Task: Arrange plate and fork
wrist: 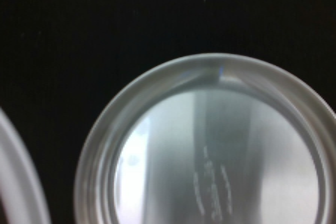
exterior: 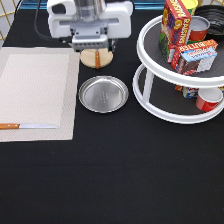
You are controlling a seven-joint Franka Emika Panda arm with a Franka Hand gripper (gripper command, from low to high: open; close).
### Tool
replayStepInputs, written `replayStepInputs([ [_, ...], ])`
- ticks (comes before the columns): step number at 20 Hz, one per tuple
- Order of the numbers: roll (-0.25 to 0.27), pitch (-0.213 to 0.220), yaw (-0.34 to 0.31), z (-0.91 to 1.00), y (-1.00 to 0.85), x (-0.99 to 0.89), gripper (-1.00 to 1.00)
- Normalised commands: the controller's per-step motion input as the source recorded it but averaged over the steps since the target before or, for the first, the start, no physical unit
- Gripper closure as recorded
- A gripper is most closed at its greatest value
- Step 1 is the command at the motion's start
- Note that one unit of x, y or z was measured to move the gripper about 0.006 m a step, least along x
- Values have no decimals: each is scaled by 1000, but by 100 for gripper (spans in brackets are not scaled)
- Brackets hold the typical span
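The round silver plate (exterior: 103,93) lies flat on the black table, just right of the placemat. It fills the lower right of the wrist view (wrist: 217,150). The fork (exterior: 98,59) shows only as an orange-brown handle on the round tan wooden coaster (exterior: 90,58), just above the plate in the exterior view. My gripper (exterior: 94,47) hangs under the white hand at the exterior view's top, right over the coaster's far edge and the fork. It holds nothing that I can see. The fork's tines are hidden by the hand.
A beige placemat (exterior: 35,90) lies at the left with a wooden-handled knife (exterior: 27,126) near its bottom edge. A white two-tier turntable (exterior: 150,107) with boxes and cans stands at the right, close to the plate.
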Motion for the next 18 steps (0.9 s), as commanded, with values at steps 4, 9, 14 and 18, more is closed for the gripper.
replayStepInputs([
  [4,18,-42,-137,-464,0,235,-100],
  [9,2,-70,-134,-467,-6,46,-100],
  [14,0,-66,-75,-451,33,-10,-100],
  [18,0,-70,-17,-398,163,13,-100],
])
